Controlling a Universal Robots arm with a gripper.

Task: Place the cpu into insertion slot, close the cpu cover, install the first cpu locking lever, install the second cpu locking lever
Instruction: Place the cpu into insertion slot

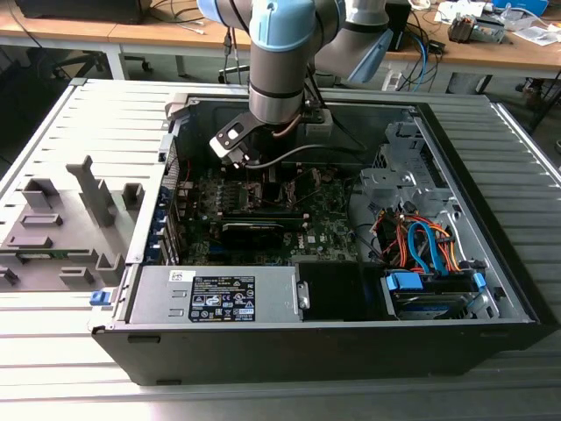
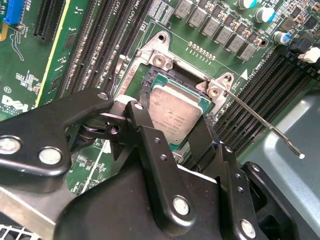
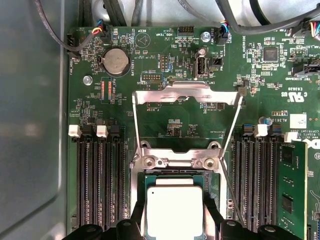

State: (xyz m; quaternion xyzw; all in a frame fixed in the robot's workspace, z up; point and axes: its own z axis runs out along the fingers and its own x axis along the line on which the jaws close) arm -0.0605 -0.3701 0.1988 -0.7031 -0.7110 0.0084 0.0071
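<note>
Black two-finger pincer (image 2: 174, 127) closed on opposite edges of small square silver-topped cpu (image 3: 174, 205). Chip in or just over metal-rimmed square insertion slot (image 3: 176, 175); seating unclear. Keep chip flat, edges square to rim, no downward force. Silvery frame cpu cover (image 3: 185, 92) stands open.

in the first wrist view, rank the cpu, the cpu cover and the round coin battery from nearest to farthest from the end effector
1. cpu, in the insertion slot right at the end effector.
2. cpu cover, swung open past the slot's hinge.
3. coin battery, on the green board beyond the cover.
</note>
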